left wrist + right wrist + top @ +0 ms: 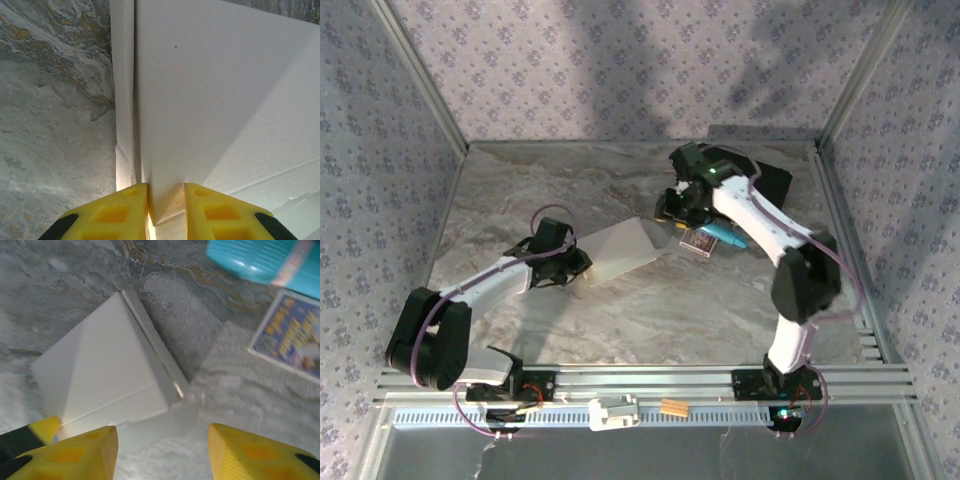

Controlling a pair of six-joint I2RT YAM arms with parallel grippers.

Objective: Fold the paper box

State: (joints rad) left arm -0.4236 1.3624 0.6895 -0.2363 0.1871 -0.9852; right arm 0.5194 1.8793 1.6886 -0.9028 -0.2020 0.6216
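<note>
Paper box (620, 248) lay mid-surface (670, 320), white, creased along one side flap. Bare marble was open on its near side, and a patterned packet (697, 241) sat near its right corner. Left fingers (125, 210) pinched its edge, narrow; right fingers (250, 455) stood wide, just off its corner.

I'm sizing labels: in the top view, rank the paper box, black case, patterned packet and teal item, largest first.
First, unranked: black case and paper box look close; the right arm hides much of the case.
Then patterned packet.
Smallest: teal item.
</note>
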